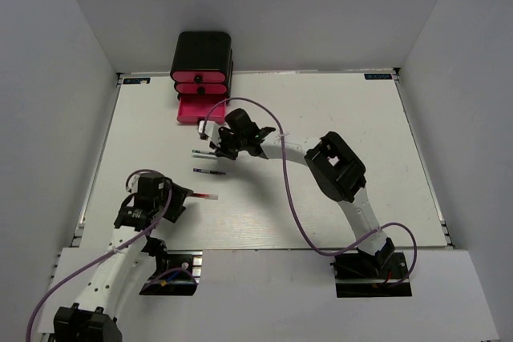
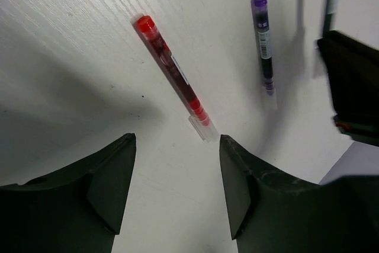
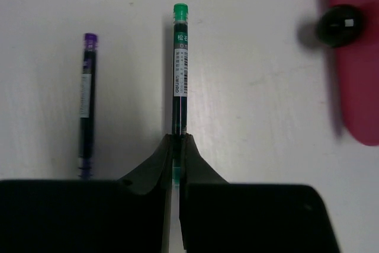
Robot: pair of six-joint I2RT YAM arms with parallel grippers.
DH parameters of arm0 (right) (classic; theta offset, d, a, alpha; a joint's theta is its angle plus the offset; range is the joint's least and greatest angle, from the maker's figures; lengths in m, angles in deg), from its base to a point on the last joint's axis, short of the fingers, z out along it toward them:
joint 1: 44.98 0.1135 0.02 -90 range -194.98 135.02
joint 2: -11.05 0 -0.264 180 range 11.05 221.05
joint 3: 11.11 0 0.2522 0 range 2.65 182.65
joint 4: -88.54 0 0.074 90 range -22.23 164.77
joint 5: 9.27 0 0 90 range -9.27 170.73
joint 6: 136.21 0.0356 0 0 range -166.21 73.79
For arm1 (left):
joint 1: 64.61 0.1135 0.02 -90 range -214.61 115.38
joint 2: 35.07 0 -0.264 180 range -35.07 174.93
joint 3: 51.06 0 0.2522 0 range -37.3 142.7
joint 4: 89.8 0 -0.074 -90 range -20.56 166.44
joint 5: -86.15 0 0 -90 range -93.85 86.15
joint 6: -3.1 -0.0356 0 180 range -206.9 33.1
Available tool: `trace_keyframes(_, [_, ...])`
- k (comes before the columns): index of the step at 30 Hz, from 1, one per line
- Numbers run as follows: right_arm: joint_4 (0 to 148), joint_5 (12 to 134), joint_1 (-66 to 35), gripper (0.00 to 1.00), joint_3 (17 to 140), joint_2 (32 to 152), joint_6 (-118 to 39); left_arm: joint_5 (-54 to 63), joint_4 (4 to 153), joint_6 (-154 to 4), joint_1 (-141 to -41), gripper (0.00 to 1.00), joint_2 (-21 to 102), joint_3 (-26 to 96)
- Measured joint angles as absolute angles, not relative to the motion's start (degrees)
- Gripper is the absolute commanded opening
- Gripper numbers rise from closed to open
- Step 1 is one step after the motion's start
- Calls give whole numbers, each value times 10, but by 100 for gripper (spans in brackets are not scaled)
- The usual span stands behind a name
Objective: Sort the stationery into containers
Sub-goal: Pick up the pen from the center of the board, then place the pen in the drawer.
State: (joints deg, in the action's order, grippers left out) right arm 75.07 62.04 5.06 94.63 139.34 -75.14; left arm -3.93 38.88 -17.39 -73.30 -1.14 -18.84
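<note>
White arms (image 1: 358, 215), black joints (image 1: 341, 167), purple cables (image 1: 287, 182).

Red pen (image 2: 172, 69) showing a clear tip, purple-capped pen (image 3: 87, 99) wearing a white label, green-capped pen (image 3: 180, 69) carrying a white printed label — dark ink inside, pink drawer (image 3: 355, 57) bearing a glossy black knob (image 3: 338, 25), black cabinet (image 1: 202, 50), white table (image 1: 345, 110) showing fine grain.

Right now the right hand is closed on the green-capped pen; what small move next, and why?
Probably lift the right hand straight up a little. It pinches the green-capped pen by one end, the purple-capped pen lies close alongside, and the pink drawer sits off to one side.
</note>
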Motion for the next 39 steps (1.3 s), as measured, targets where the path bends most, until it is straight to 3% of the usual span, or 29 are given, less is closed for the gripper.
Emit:
trace_keyframes(12, [856,626,-18,0,1061,1386,-830,-8,446,-161,-733,67,67,-189])
trace_keyframes(20, [936,621,-20,0,1218,1522,-900,-3,451,-159,-733,67,67,-189])
trace_keyframes(30, [942,610,-22,0,1222,1596,-938,-3,452,-159,-733,67,79,-190])
trace_keyframes(31, [945,609,-23,5,1222,1596,-939,-3,451,-159,-733,67,82,-190])
trace_keyframes(32, [948,608,-24,23,1222,1596,-942,-3,451,-159,-733,69,84,-190])
trace_keyframes(35, [948,599,-27,40,1220,1596,-955,-2,450,-159,-733,69,92,-190])
trace_keyframes(39, [947,589,-30,46,1214,1596,-968,-2,450,-157,-733,69,102,-190])
